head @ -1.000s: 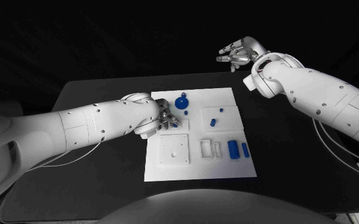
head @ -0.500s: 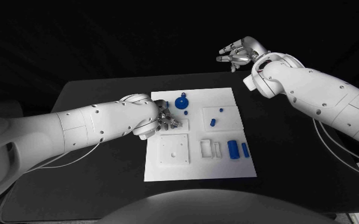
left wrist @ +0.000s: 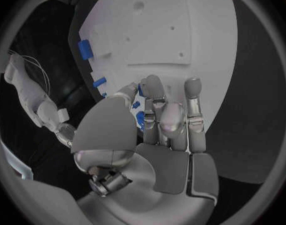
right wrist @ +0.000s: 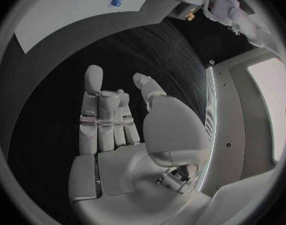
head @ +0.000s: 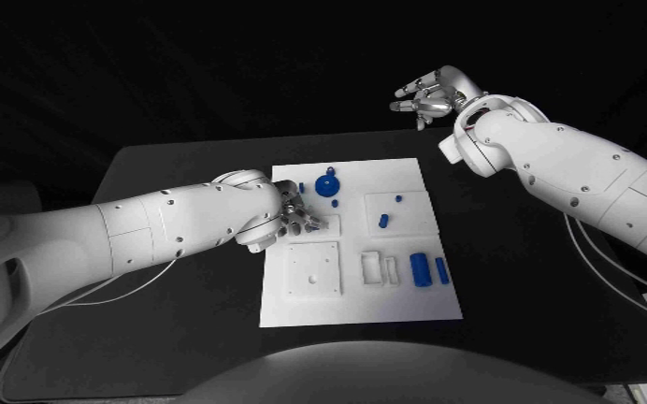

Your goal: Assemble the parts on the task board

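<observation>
The white task board lies mid-table. My left hand hovers low over its left part, fingers drawn close together. A small blue part shows between the thumb and fingers, pinched there and mostly hidden. A round blue part stands just beyond that hand. Two small blue pieces sit on the board's right square, and two blue bars lie near its front right. My right hand hangs open in the air beyond the table's far right corner, holding nothing.
A white square plate with small holes lies on the board in front of my left hand. White brackets stand beside the blue bars. The black table spreads round the board. My right forearm crosses above the table's right side.
My left hand's fingers have closed in slightly, so less blue shows at their tips. My right hand has stayed in place.
</observation>
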Controlling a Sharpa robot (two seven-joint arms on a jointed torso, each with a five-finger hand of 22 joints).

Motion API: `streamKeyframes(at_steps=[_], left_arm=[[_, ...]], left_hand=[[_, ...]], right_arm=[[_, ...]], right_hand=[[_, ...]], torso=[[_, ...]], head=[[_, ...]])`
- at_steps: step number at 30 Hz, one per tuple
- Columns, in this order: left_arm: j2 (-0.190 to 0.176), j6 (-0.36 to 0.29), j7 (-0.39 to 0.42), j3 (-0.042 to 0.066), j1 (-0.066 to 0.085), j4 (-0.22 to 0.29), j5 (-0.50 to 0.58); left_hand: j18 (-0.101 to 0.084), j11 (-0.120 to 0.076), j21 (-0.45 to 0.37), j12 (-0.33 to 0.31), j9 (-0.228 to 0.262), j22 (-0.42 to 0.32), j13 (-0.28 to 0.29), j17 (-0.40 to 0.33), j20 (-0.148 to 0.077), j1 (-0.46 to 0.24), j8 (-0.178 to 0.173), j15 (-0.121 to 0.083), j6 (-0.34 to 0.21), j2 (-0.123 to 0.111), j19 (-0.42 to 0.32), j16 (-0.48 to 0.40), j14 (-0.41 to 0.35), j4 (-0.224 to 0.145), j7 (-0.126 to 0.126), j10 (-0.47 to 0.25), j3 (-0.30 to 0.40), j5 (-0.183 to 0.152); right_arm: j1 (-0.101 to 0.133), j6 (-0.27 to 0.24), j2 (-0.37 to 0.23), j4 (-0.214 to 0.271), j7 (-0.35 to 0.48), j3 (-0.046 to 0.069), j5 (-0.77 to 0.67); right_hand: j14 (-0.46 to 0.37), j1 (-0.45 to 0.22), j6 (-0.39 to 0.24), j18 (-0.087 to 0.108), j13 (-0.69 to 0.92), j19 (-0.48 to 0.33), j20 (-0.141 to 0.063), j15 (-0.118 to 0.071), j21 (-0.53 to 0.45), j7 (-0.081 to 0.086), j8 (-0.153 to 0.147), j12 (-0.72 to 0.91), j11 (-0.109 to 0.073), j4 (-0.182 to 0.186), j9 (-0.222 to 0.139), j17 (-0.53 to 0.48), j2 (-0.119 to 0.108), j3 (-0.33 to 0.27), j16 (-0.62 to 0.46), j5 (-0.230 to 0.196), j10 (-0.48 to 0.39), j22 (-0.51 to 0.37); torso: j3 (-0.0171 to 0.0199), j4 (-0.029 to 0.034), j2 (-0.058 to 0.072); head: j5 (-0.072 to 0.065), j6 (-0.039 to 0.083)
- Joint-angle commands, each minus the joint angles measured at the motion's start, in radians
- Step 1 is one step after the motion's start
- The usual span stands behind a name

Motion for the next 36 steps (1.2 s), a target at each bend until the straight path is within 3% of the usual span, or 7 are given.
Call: streamKeyframes(at_steps=[1, 3, 7, 17, 22, 28, 36], left_arm=[[-0.005, 0.004, 0.014, 0.0, -0.001, 0.008, 0.003], [-0.009, 0.004, 0.015, 0.001, 0.0, 0.011, 0.004], [-0.022, 0.005, 0.015, 0.002, 0.004, 0.025, 0.005], [-0.06, 0.015, 0.023, 0.006, 0.049, 0.051, 0.064], [-0.066, 0.016, 0.041, 0.031, 0.082, 0.019, 0.107], [-0.034, 0.034, 0.068, 0.049, 0.111, -0.095, 0.146], [0.031, 0.095, 0.078, 0.054, 0.122, -0.228, 0.137]], left_hand=[[0.012, -0.004, -0.002, -0.001, 0.002, 0.018, 0.0, -0.002, 0.005, -0.003, -0.003, 0.006, 0.01, 0.002, 0.003, -0.003, 0.001, 0.032, 0.002, 0.05, -0.072, -0.04], [0.011, -0.004, -0.002, -0.001, 0.001, 0.019, 0.0, -0.001, 0.002, -0.048, -0.004, 0.005, 0.011, -0.016, 0.004, -0.003, 0.001, 0.048, 0.003, 0.05, -0.131, -0.149], [0.005, -0.006, -0.001, 0.0, -0.003, 0.018, -0.004, 0.0, -0.006, -0.058, -0.006, 0.001, 0.01, -0.014, 0.005, -0.002, 0.001, 0.052, 0.002, 0.05, -0.233, -0.15], [-0.003, -0.003, -0.006, -0.01, -0.015, 0.016, -0.014, -0.019, -0.013, -0.036, -0.01, 0.001, -0.006, 0.001, 0.001, -0.016, -0.006, 0.05, 0.008, 0.05, -0.22, -0.15], [-0.01, 0.007, -0.018, -0.035, -0.05, 0.014, -0.022, -0.072, -0.018, -0.006, -0.014, 0.006, -0.064, 0.02, -0.007, -0.043, -0.03, 0.046, 0.026, 0.047, -0.205, -0.147], [-0.025, 0.026, -0.067, -0.12, -0.341, 0.011, 0.0, -0.203, -0.021, 0.039, -0.011, 0.017, -0.179, 0.101, -0.01, -0.085, -0.071, -0.049, 0.065, 0.043, -0.225, 0.015], [-0.024, 0.03, -0.085, -0.136, -0.515, 0.018, 0.029, -0.222, -0.019, 0.029, -0.01, 0.019, -0.203, 0.141, -0.002, -0.067, -0.079, -0.104, 0.08, 0.042, -0.255, 0.095]], right_arm=[[0.0, 0.009, 0.0, 0.0, 0.004, 0.001, -0.002], [0.0, 0.01, 0.0, 0.0, 0.005, 0.001, -0.002], [-0.001, 0.012, 0.0, -0.001, 0.005, 0.001, -0.002], [-0.003, 0.012, 0.002, -0.005, 0.006, 0.001, -0.001], [-0.003, 0.013, 0.003, -0.007, 0.007, 0.001, -0.001], [-0.004, 0.014, 0.005, -0.006, 0.008, 0.001, 0.0], [-0.004, 0.012, 0.002, 0.001, 0.008, 0.001, 0.0]], right_hand=[[-0.003, -0.009, 0.002, 0.007, -0.003, 0.033, -0.001, -0.006, -0.001, -0.001, -0.003, -0.007, -0.003, 0.01, -0.001, -0.002, 0.001, -0.003, -0.008, 0.004, -0.006, -0.002], [-0.003, -0.009, 0.002, 0.007, -0.003, 0.033, -0.001, -0.006, -0.001, -0.001, -0.003, -0.007, -0.003, 0.01, -0.001, -0.002, 0.001, -0.003, -0.008, 0.004, -0.006, -0.002], [-0.001, -0.009, 0.003, 0.007, 0.0, 0.034, -0.001, -0.006, -0.001, -0.002, -0.003, -0.005, -0.003, 0.011, -0.001, 0.0, 0.002, -0.004, -0.005, 0.005, -0.004, -0.002], [-0.001, -0.01, 0.002, 0.007, -0.001, 0.034, -0.001, -0.006, 0.0, -0.002, -0.003, -0.004, -0.003, 0.013, -0.001, 0.0, 0.001, -0.005, -0.005, 0.009, -0.004, -0.002], [-0.001, -0.01, 0.002, 0.007, -0.001, 0.034, -0.001, -0.006, 0.0, -0.002, -0.003, -0.004, -0.003, 0.013, -0.001, 0.0, 0.001, -0.005, -0.005, 0.009, -0.004, -0.002], [-0.001, -0.009, 0.0, 0.007, -0.002, 0.034, -0.001, -0.006, 0.0, -0.001, -0.003, -0.006, -0.003, 0.014, -0.001, 0.0, 0.001, -0.006, -0.005, 0.01, -0.005, -0.003], [-0.001, -0.009, -0.002, 0.007, -0.002, 0.035, -0.001, -0.006, 0.0, -0.001, -0.004, -0.005, -0.003, 0.014, -0.001, 0.0, 0.001, -0.005, -0.005, 0.011, -0.004, -0.003]], torso=[[0.0003, 0.0005, 0.0], [0.0001, 0.0004, 0.0], [-0.0003, -0.0002, 0.0], [-0.0011, 0.0006, 0.0], [-0.001, -0.0011, 0.002], [-0.0019, -0.003, 0.005], [-0.0059, -0.0129, 0.02]], head=[[-0.001, 0.0], [-0.001, 0.0], [-0.002, 0.0], [0.002, 0.0], [0.004, 0.0], [0.005, 0.0], [0.012, 0.02]])
